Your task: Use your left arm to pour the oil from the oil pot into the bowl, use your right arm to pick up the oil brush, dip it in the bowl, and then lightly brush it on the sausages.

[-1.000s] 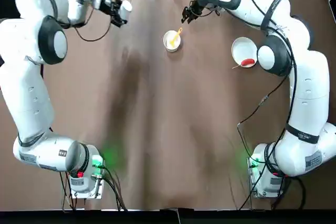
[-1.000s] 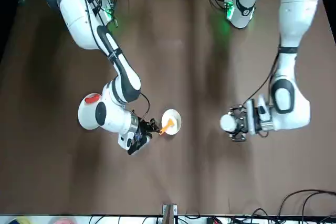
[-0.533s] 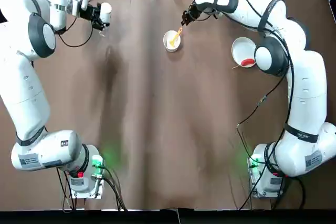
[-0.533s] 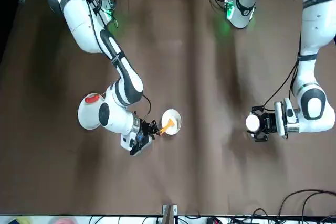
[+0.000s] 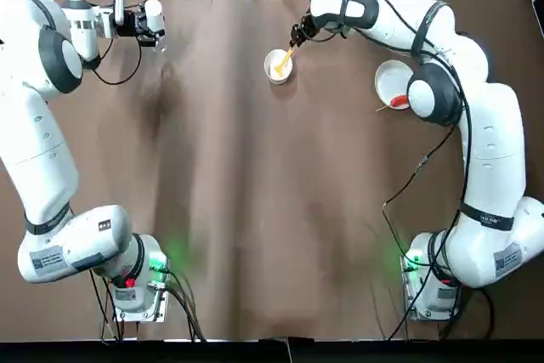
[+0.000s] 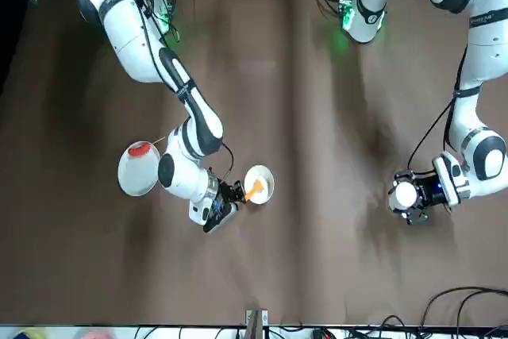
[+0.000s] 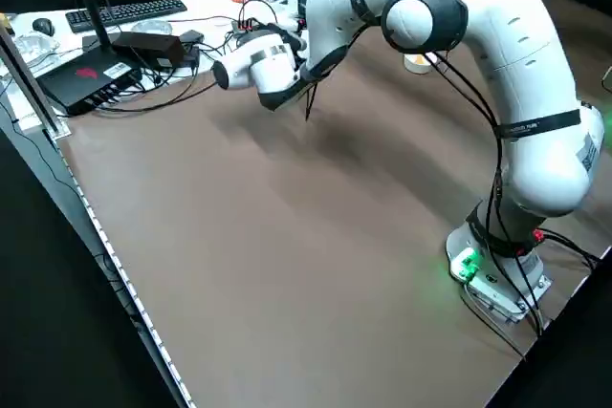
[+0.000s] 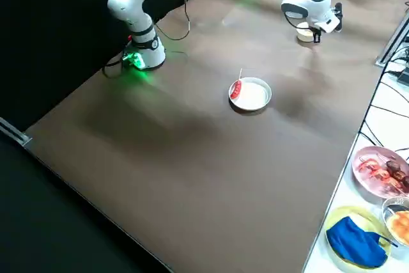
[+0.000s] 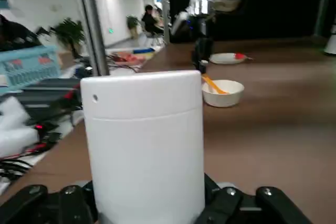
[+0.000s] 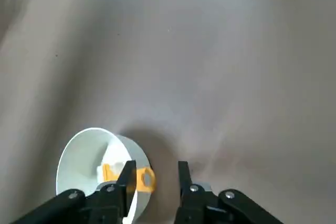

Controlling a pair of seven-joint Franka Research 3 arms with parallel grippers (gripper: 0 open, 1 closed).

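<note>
Top view: the left gripper (image 5: 140, 23), fingers clamped on the white-capped clear oil pot (image 5: 154, 14), sits well apart from the small white bowl (image 5: 278, 66). The right gripper (image 10: 153, 182), fingers parted narrowly, straddles the orange-handled brush (image 10: 142, 177) leaning in that bowl. Risk: closing off-centre could tip the bowl on the counter (image 5: 272, 210).

- The oil pot (image 9: 144, 145) fills the near part of the view; only its round white cap shows, standing upright.
- The left tool (image 9: 149, 203) grips it from both sides, with dark parts pressed against the cap's lower edge.
- On the brown table (image 9: 283, 124) stands the bowl (image 9: 223, 93), well apart from the pot.
- The oil brush (image 9: 213, 85) leans inside the bowl, its orange handle over the rim.
- Behind the bowl lies a white plate (image 9: 226, 58) with a red sausage (image 9: 239, 55) on it.
- The other arm's tool (image 9: 201, 56) hangs just beside the bowl.
- A metal pole (image 9: 90, 24) rises beside the pot.
</note>
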